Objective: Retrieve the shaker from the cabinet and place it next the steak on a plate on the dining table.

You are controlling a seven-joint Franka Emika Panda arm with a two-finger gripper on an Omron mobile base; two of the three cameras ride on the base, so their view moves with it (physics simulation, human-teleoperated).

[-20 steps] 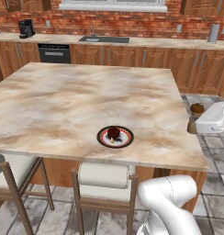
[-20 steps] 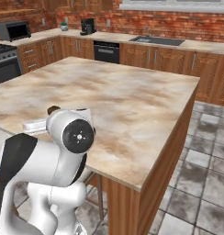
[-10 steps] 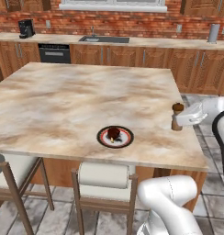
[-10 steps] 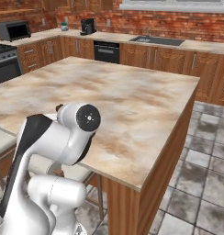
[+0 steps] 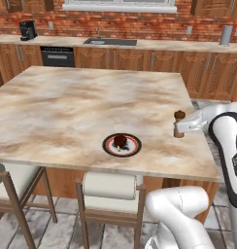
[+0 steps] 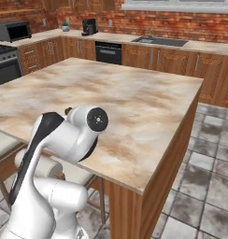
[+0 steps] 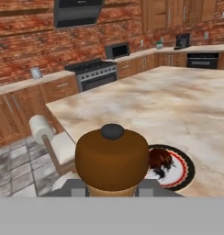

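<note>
The shaker (image 5: pixel 178 123), tan with a dark brown knob, is upright over the right part of the dining table (image 5: pixel 76 107). My gripper (image 5: pixel 182 127) reaches in from the right and is shut on the shaker's body. The plate (image 5: pixel 134 148) lies well to the shaker's left near the front edge, with the steak (image 5: pixel 120 141) on it. In the hand view the shaker's brown top (image 7: pixel 111 158) sits between my fingers (image 7: pixel 148 187), and the plate (image 7: pixel 180 170) with the steak (image 7: pixel 159 159) lies just beyond. I cannot tell whether the shaker touches the tabletop. Which wall cupboard is the cabinet I cannot tell.
Two stools (image 5: pixel 113 187) stand at the table's front edge. My white arm (image 6: pixel 64 140) rises at the table's near corner. A counter with a sink (image 5: pixel 110 42), a coffee machine (image 5: pixel 27 30) and an oven (image 5: pixel 57 56) runs along the brick wall. A stove (image 7: pixel 93 73) stands further off.
My arm has swung left, carrying the shaker from beyond the table's right edge to above the tabletop, nearer the plate. The gripper has stayed shut on it.
</note>
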